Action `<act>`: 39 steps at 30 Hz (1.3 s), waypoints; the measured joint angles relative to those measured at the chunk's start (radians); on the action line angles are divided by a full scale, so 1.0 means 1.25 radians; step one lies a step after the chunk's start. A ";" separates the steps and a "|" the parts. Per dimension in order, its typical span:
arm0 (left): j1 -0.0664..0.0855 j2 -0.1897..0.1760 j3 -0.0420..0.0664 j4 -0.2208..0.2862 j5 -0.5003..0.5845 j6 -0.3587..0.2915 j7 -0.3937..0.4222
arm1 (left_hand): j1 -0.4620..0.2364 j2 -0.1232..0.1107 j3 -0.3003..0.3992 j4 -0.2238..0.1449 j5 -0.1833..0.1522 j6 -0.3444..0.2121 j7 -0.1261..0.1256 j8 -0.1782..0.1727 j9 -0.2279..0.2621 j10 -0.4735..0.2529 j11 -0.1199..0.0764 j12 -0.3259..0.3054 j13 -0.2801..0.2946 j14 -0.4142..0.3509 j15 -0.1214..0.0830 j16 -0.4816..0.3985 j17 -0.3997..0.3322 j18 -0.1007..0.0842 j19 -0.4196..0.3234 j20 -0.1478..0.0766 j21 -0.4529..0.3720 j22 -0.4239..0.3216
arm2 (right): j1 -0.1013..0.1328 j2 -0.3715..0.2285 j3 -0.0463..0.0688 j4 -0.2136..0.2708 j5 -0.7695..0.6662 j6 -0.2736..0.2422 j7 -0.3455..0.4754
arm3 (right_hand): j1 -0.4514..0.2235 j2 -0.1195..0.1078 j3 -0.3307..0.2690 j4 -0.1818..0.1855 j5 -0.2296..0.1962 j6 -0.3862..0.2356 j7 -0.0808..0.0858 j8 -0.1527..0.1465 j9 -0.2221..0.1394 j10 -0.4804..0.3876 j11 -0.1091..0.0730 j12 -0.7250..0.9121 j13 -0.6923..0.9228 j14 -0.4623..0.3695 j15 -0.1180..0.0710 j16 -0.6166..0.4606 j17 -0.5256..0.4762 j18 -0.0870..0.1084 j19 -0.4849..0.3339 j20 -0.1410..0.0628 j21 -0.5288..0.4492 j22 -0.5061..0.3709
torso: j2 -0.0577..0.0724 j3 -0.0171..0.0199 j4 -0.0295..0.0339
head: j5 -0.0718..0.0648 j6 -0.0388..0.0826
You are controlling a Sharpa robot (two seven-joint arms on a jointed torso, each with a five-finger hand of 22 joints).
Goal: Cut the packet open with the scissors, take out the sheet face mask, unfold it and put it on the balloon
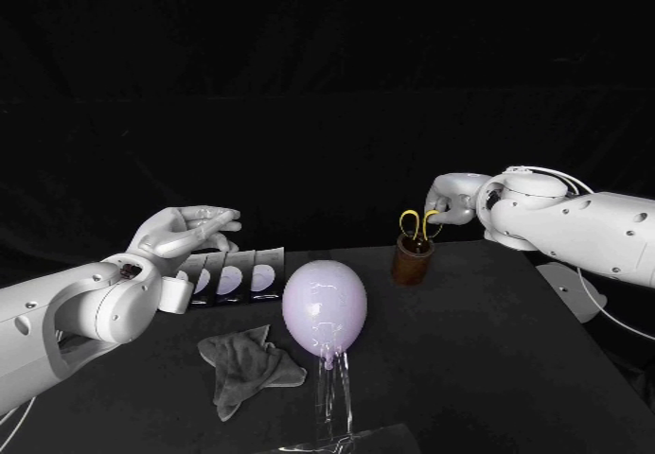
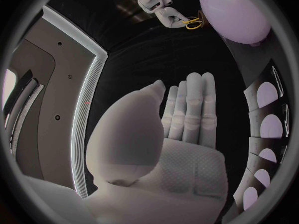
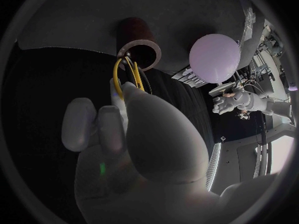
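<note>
A pale lilac balloon (image 1: 325, 303) stands on a clear stand at the table's middle. Behind and left of it lies a row of dark mask packets (image 1: 232, 276) with pale ovals. My left hand (image 1: 185, 232) hovers above the packets' left end, palm flat and fingers straight (image 2: 187, 114), holding nothing. Yellow-handled scissors (image 1: 419, 224) stand in a brown cup (image 1: 413, 263) right of the balloon. My right hand (image 1: 451, 199) is at the top of the cup, and its thumb and fingers pinch a yellow handle loop (image 3: 117, 72). The blades are hidden inside the cup (image 3: 148, 47).
A crumpled grey cloth (image 1: 246, 364) lies in front of the balloon to the left. The clear stand (image 1: 332, 397) runs down to the table's front edge. The table's right edge passes below my right arm.
</note>
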 measured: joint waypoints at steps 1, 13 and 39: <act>0.000 0.000 0.000 -0.001 0.001 0.000 0.000 | 0.000 0.000 0.000 0.000 0.000 0.000 0.000 -0.001 0.000 0.000 0.000 0.000 0.000 0.000 0.000 0.000 0.000 0.000 0.000 0.000 0.000 0.000 | 0.000 -0.001 0.000 0.001 -0.001 -0.006 -0.001 | -0.006 -0.006 0.014 -0.003 0.000 0.000 0.000 0.003 0.003 0.003 -0.002 -0.002 0.000 0.000 0.000 0.001 0.000 -0.001 0.000 0.000 0.000 0.002 | 0.000 0.0001 -0.0003 | 0.000 0.001; -0.001 0.014 -0.004 -0.014 0.007 0.024 0.011 | 0.000 0.000 0.000 0.000 0.000 -0.005 0.004 -0.008 0.000 -0.001 -0.001 -0.004 0.000 -0.026 0.005 -0.002 0.000 -0.001 -0.020 0.006 0.000 0.004 | 0.004 -0.021 0.003 0.055 0.002 -0.061 -0.021 | -0.129 -0.067 0.193 -0.075 0.009 -0.007 -0.002 0.037 0.053 0.033 -0.021 -0.002 0.003 0.000 0.000 0.005 0.002 -0.005 0.011 -0.003 0.015 0.034 | -0.006 0.0002 -0.0042 | 0.000 0.009; -0.009 0.141 -0.013 -0.149 0.046 0.060 0.054 | 0.002 -0.011 0.011 -0.002 0.000 -0.048 0.021 -0.042 0.004 -0.086 0.047 -0.053 -0.007 -0.262 0.075 -0.315 -0.151 -0.006 -0.221 0.107 -0.202 -0.116 | 0.128 0.058 0.009 0.005 0.343 -0.031 -0.089 | -0.206 -0.075 0.260 -0.136 0.072 -0.017 -0.004 0.054 0.087 0.048 -0.028 -0.002 0.006 -0.003 -0.002 0.005 -0.020 -0.010 0.008 -0.005 0.008 0.028 | -0.033 -0.0099 -0.0048 | -0.003 0.023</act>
